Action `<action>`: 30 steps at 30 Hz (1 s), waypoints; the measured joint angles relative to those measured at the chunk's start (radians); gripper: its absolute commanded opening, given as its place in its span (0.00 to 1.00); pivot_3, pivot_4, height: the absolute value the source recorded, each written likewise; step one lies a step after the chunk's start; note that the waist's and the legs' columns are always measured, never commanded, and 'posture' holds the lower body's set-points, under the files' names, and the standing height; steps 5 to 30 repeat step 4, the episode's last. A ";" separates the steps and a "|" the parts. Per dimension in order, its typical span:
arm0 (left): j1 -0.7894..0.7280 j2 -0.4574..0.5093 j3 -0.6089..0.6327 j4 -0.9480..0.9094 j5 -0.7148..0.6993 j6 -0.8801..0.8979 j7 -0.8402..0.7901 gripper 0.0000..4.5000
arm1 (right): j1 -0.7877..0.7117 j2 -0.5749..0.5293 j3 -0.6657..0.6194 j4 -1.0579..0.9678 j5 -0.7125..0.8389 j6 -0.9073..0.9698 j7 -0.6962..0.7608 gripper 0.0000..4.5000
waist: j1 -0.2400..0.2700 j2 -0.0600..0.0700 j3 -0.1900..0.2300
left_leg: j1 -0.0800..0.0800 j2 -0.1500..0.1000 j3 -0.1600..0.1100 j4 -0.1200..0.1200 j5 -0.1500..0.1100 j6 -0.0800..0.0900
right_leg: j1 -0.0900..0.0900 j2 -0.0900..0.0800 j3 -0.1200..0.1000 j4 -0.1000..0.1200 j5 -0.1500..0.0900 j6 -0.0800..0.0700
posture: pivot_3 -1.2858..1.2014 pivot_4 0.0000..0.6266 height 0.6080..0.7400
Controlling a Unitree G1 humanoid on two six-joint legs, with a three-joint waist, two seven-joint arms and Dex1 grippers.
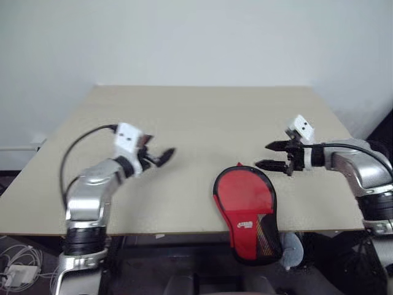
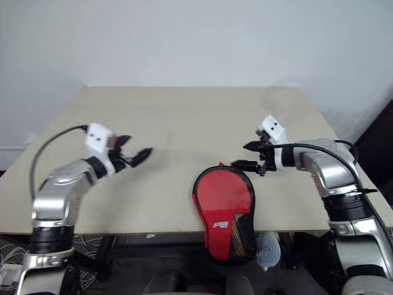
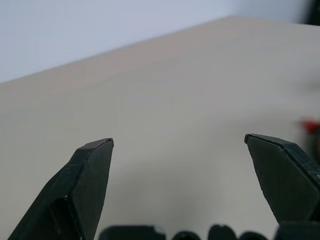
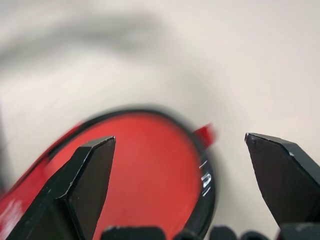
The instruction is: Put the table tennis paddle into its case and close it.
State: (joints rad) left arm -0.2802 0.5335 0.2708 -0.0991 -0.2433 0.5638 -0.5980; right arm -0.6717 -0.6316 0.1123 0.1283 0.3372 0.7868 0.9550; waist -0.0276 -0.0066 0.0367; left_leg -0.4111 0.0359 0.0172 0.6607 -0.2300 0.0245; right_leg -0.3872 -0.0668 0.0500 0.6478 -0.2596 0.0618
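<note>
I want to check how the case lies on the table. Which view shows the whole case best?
The left eye view: the case shows whole, its narrow mesh end hanging over the table's near edge. The right eye view shows much the same. The right wrist view shows part of its round red end, the left wrist view a red sliver.

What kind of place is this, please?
Probably a lab or test room, not a home: a bare beige table against a plain white wall, loose cables on the floor, and a single red case laid out at the table's near edge.
</note>
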 measured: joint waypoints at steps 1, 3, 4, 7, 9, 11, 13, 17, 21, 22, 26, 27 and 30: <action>0.041 0.015 0.035 0.003 0.000 -0.001 0.014 1.00 | -0.005 0.022 -0.009 0.014 0.000 0.004 -0.024 1.00 | 0.001 0.000 0.000 | 0.000 0.000 0.000 0.000 0.000 0.000 | 0.000 0.000 0.000 0.000 0.000 0.000 | 0.52 0.00 1.00; 0.158 0.027 0.123 0.005 -0.002 -0.001 0.049 1.00 | -0.009 0.071 -0.013 0.029 -0.004 0.005 -0.076 1.00 | 0.001 0.000 0.000 | 0.000 0.000 0.000 0.000 0.000 0.000 | 0.000 -0.001 0.000 0.000 0.000 0.000 | 0.52 0.00 1.00; 0.188 0.027 0.145 0.010 -0.002 0.003 0.060 1.00 | -0.011 0.082 -0.013 0.041 -0.005 0.006 -0.088 1.00 | 0.004 -0.001 0.000 | -0.001 0.000 0.000 0.000 0.000 0.000 | -0.001 -0.001 -0.001 0.000 0.000 0.000 | 0.52 0.00 1.00; 0.188 0.027 0.145 0.010 -0.002 0.003 0.060 1.00 | -0.011 0.082 -0.013 0.041 -0.005 0.006 -0.088 1.00 | 0.004 -0.001 0.000 | -0.001 0.000 0.000 0.000 0.000 0.000 | -0.001 -0.001 -0.001 0.000 0.000 0.000 | 0.52 0.00 1.00; 0.188 0.027 0.145 0.010 -0.002 0.003 0.060 1.00 | -0.011 0.082 -0.013 0.041 -0.005 0.006 -0.088 1.00 | 0.004 -0.001 0.000 | -0.001 0.000 0.000 0.000 0.000 0.000 | -0.001 -0.001 -0.001 0.000 0.000 0.000 | 0.52 0.00 1.00; 0.188 0.027 0.145 0.010 -0.002 0.003 0.060 1.00 | -0.011 0.082 -0.013 0.041 -0.005 0.006 -0.088 1.00 | 0.004 -0.001 0.000 | -0.001 0.000 0.000 0.000 0.000 0.000 | -0.001 -0.001 -0.001 0.000 0.000 0.000 | 0.52 0.00 1.00; 0.188 0.027 0.145 0.010 -0.002 0.003 0.060 1.00 | -0.011 0.082 -0.013 0.041 -0.005 0.006 -0.088 1.00 | 0.004 -0.001 0.000 | -0.001 0.000 0.000 0.000 0.000 0.000 | -0.001 -0.001 -0.001 0.000 0.000 0.000 | 0.52 0.00 1.00; 0.188 0.027 0.145 0.010 -0.002 0.003 0.060 1.00 | -0.011 0.082 -0.013 0.041 -0.005 0.006 -0.088 1.00 | 0.004 -0.001 0.000 | -0.001 0.000 0.000 0.000 0.000 0.000 | -0.001 -0.001 -0.001 0.000 0.000 0.000 | 0.52 0.00 1.00; 0.188 0.027 0.145 0.010 -0.002 0.003 0.060 1.00 | -0.011 0.082 -0.013 0.041 -0.005 0.006 -0.088 1.00 | 0.004 -0.001 0.000 | -0.001 0.000 0.000 0.000 0.000 0.000 | -0.001 -0.001 -0.001 0.000 0.000 0.000 | 0.52 0.00 1.00; 0.188 0.027 0.145 0.010 -0.002 0.003 0.060 1.00 | -0.011 0.082 -0.013 0.041 -0.005 0.006 -0.088 1.00 | 0.004 -0.001 0.000 | -0.001 0.000 0.000 0.000 0.000 0.000 | -0.001 -0.001 -0.001 0.000 0.000 0.000 | 0.52 0.00 1.00; 0.188 0.027 0.145 0.010 -0.002 0.003 0.060 1.00 | -0.011 0.082 -0.013 0.041 -0.005 0.006 -0.088 1.00 | 0.004 -0.001 0.000 | -0.001 0.000 0.000 0.000 0.000 0.000 | -0.001 -0.001 -0.001 0.000 0.000 0.000 | 0.52 0.00 1.00; 0.188 0.027 0.145 0.010 -0.002 0.003 0.060 1.00 | -0.011 0.082 -0.013 0.041 -0.005 0.006 -0.088 1.00 | 0.004 -0.001 0.000 | -0.001 0.000 0.000 0.000 0.000 0.000 | -0.001 -0.001 -0.001 0.000 0.000 0.000 | 0.52 0.00 1.00; 0.188 0.027 0.145 0.010 -0.002 0.003 0.060 1.00 | -0.011 0.082 -0.013 0.041 -0.005 0.006 -0.088 1.00 | 0.004 -0.001 0.000 | -0.001 0.000 0.000 0.000 0.000 0.000 | -0.001 -0.001 -0.001 0.000 0.000 0.000 | 0.52 0.00 1.00</action>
